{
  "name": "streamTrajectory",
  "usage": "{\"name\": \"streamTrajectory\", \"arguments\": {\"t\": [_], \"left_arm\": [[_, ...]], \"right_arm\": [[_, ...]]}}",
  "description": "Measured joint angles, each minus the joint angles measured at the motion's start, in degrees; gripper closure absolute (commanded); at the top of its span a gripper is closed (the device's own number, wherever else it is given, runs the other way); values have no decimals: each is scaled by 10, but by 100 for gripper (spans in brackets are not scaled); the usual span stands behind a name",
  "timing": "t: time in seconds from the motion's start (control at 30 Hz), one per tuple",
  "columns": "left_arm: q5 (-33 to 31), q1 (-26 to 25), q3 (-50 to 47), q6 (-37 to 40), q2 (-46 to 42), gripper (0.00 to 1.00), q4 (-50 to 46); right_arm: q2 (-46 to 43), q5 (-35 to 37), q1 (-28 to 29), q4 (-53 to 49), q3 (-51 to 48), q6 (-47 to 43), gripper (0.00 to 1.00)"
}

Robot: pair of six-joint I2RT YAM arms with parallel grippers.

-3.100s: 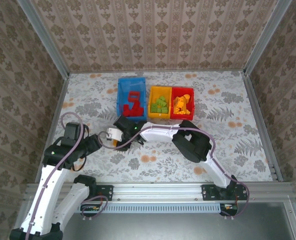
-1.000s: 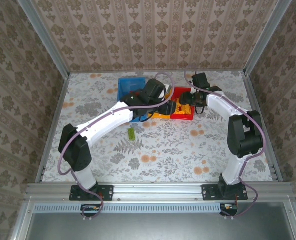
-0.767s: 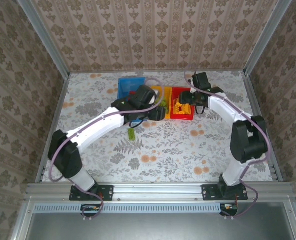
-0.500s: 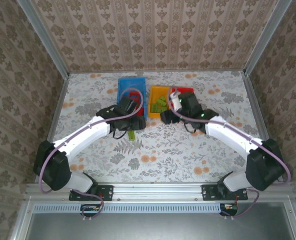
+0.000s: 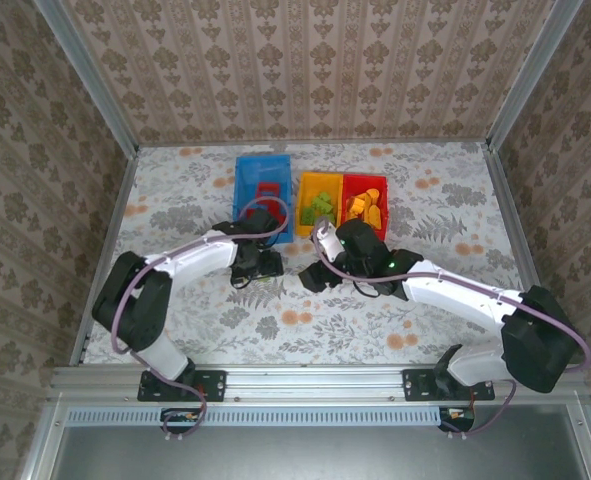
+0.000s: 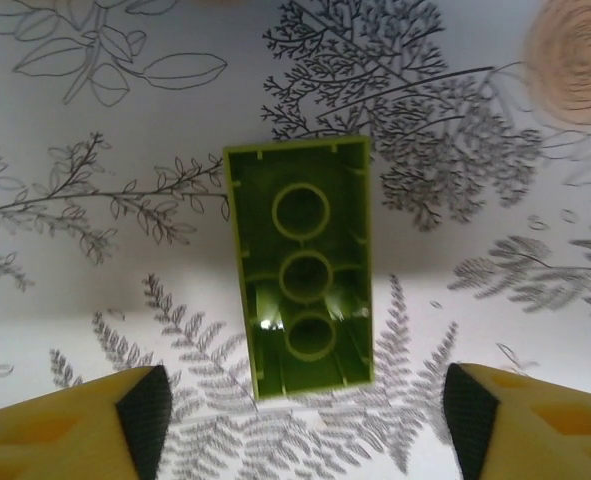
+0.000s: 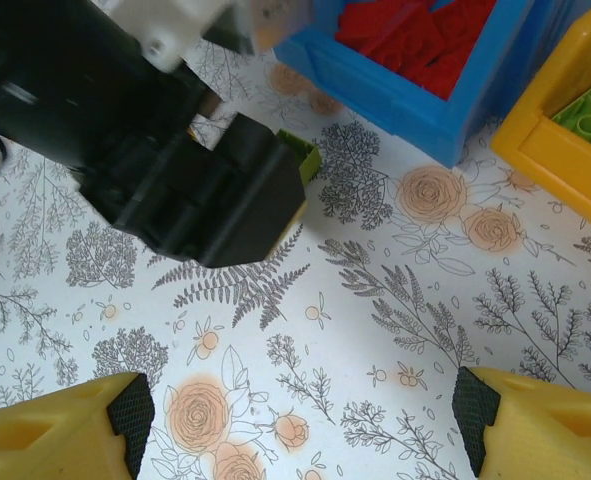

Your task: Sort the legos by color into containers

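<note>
lego hollow-side-up between spread left fingers; right fingers apart; both pairs cropped

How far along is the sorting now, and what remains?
Done: red legos sit in the blue bin, green legos in the yellow bin, orange legos in the red bin. In hand: nothing gripped; the open left end effector hangs over one green brick lying on the table. Left: that brick must go to the yellow bin.
</note>
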Motion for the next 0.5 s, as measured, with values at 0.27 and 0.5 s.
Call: {"name": "streamTrajectory", "arguments": {"t": [0.27,0.5], "left_arm": [[-12,10,8,17,46,59,21],[-30,1,15,34,49,71,27]], "right_arm": [[-20,0,0,0,-10,0,18],[-35,13,-2,-1,-20,3,19]]}}
